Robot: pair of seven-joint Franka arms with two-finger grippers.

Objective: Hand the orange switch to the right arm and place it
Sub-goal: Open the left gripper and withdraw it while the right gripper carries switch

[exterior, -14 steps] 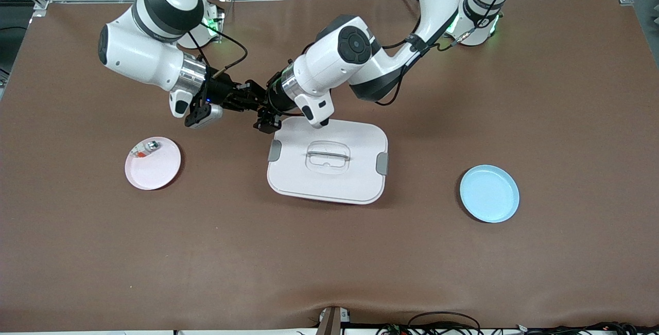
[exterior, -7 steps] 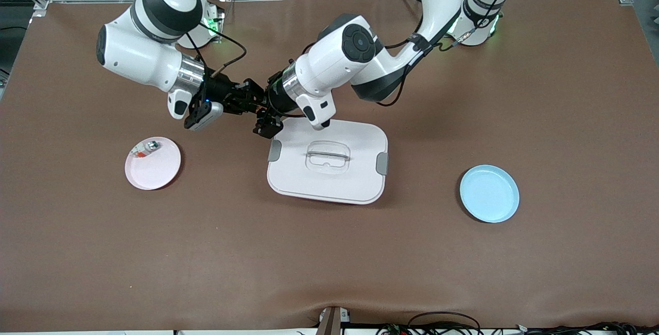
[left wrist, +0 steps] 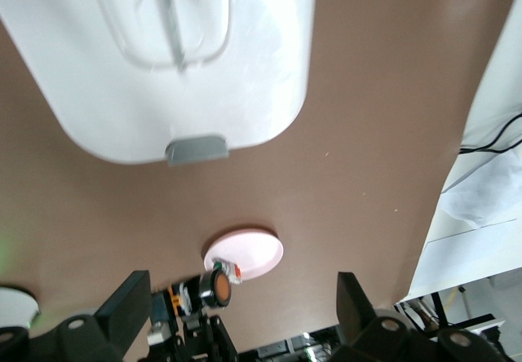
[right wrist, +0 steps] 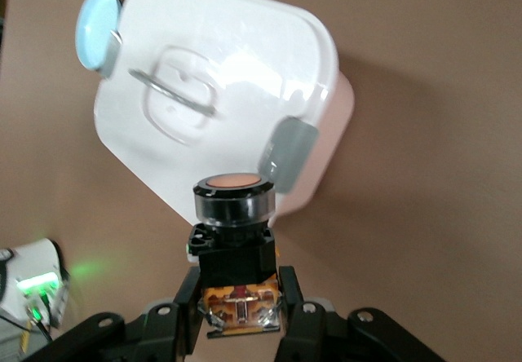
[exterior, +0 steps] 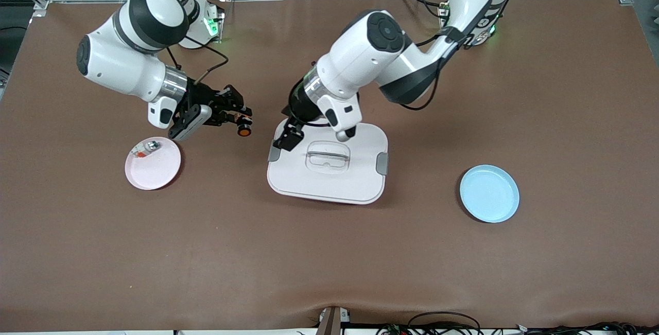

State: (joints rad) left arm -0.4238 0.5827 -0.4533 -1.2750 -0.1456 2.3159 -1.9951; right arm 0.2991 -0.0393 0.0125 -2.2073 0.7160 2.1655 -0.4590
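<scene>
Handover done: right end effector (exterior: pixel 241 121) clamps orange switch (exterior: pixel 244 130) above bare desk (exterior: pixel 329 252), between pink plate (exterior: pixel 153 163) and white lidded box (exterior: pixel 328 161). Left end effector (exterior: pixel 286 138) empty, fingers spread, over box corner. Placing left.

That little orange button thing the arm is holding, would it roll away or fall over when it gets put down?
The orange switch looks rigid. Its round cap could probably let it roll if laid sideways, while the boxy black body should steady it upright. The right gripper pinches only its narrow base, so it may tip on release.
</scene>
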